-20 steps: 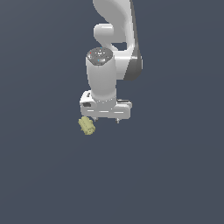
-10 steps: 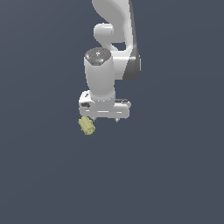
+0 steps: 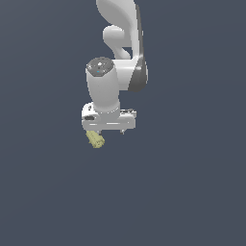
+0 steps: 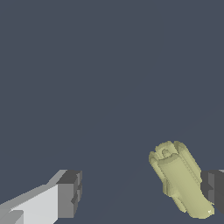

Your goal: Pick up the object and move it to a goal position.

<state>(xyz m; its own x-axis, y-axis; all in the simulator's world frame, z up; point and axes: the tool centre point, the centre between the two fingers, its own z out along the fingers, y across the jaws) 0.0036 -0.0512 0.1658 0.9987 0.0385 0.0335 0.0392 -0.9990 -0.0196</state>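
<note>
Your gripper (image 4: 140, 194) is spread wide and grips nothing. One finger (image 4: 213, 190) is cut off by the frame edge, so contact with the object (image 4: 179, 178) is unclear. That pale yellow-green, lumpy, ribbed stub sits at the gripper's seven o'clock in the exterior view.

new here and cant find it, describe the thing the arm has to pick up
Start at the white robot arm and follow it down to its tool. Just below the tool, toward the exterior view's left, lies the object, a small stubby lump, the only pale yellow-green thing on the dark ground.
</note>
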